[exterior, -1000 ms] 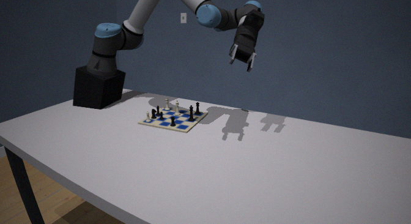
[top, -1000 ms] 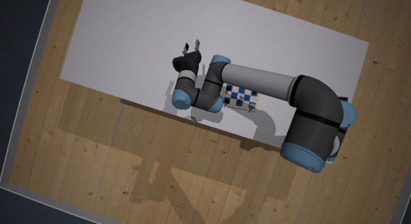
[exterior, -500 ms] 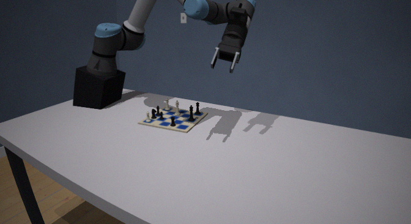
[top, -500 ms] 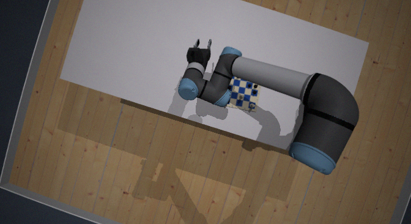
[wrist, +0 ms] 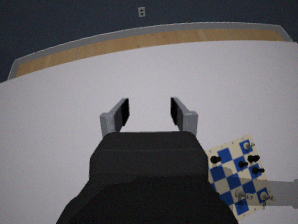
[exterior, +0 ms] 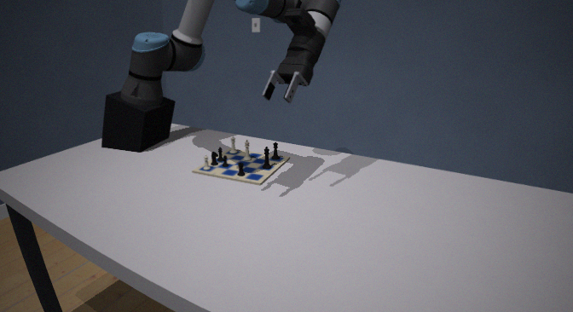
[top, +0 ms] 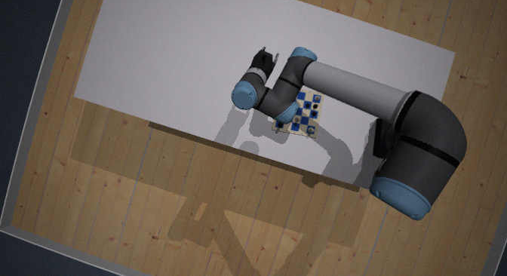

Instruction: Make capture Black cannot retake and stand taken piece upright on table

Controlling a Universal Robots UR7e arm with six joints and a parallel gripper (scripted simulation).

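Overhead, gripper (top: 271,54) (exterior: 279,95) (wrist: 149,106) with fingers apart, chessboard (top: 306,112) (exterior: 228,177) (wrist: 215,148) on the white table (top: 170,59) (exterior: 341,228) (wrist: 60,130), black and white pieces upright.

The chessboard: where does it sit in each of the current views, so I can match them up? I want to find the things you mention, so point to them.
Top: right of centre, partly under the arm.
Exterior: left of centre, whole outline nearly all in sight, below the gripper (top: 271,52) (exterior: 278,94) (wrist: 149,106).
Wrist: lower right corner, partly cut off by the gripper's dark body.
Shared landmark: the chessboard's (top: 320,115) (exterior: 228,178) (wrist: 214,149) blue squares, on the pale table top (top: 170,47) (exterior: 341,228) (wrist: 60,120).
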